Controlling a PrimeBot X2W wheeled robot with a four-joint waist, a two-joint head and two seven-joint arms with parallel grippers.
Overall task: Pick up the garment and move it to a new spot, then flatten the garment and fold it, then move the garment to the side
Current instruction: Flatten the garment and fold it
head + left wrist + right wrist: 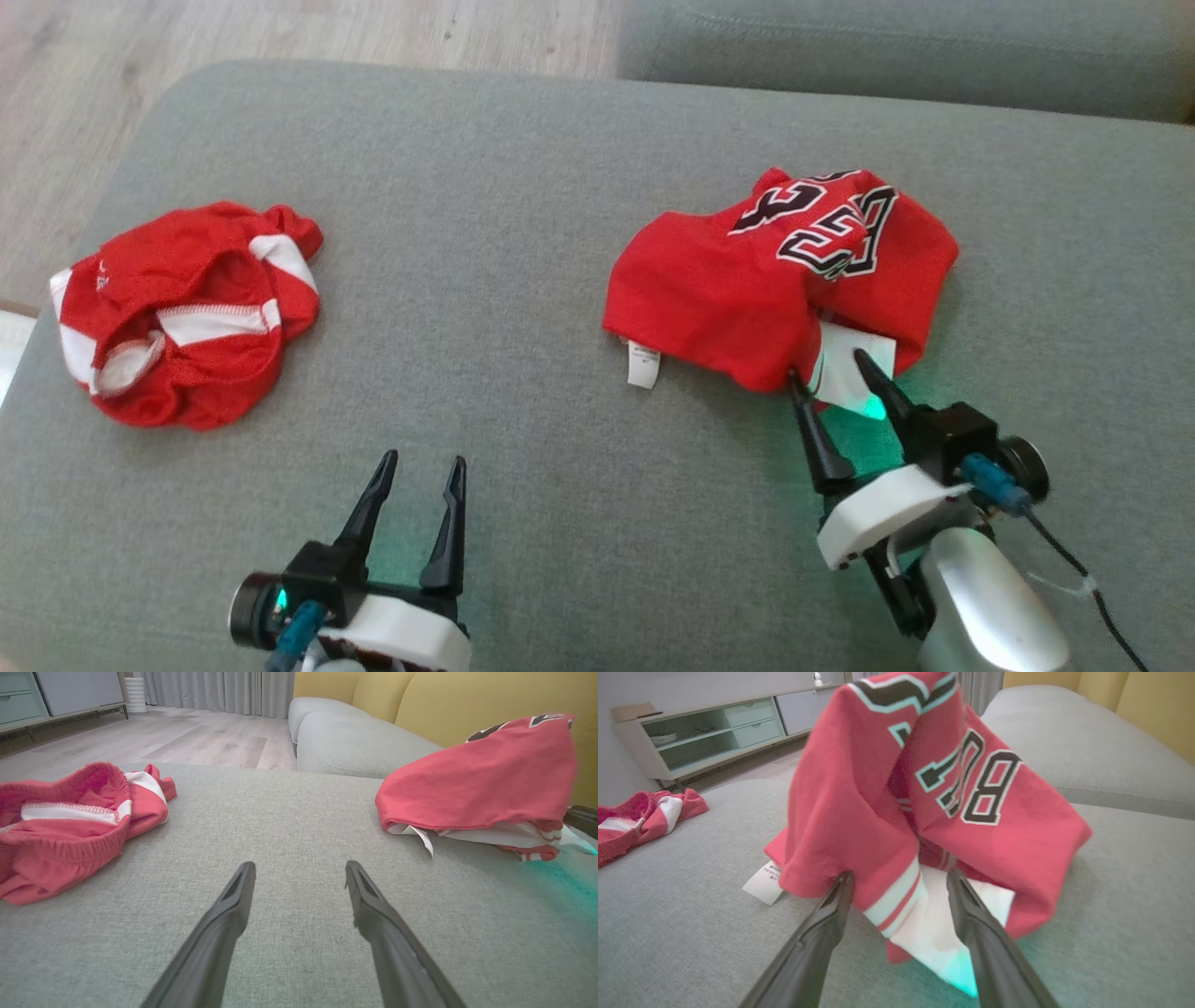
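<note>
fingers (369, 504): black, tapered | wrist shells (878, 509): white | connectors (988, 481): blue | forearm (990, 597): silver

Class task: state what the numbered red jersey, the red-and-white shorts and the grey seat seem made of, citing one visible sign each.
The numbered red jersey: soft matte knit, possibly polyester; it drapes in limp folds. The red-and-white shorts: similar stretchy fabric, puckered at a gathered waistband. The grey seat: matte woven upholstery, showing a fine flecked weave.
</note>
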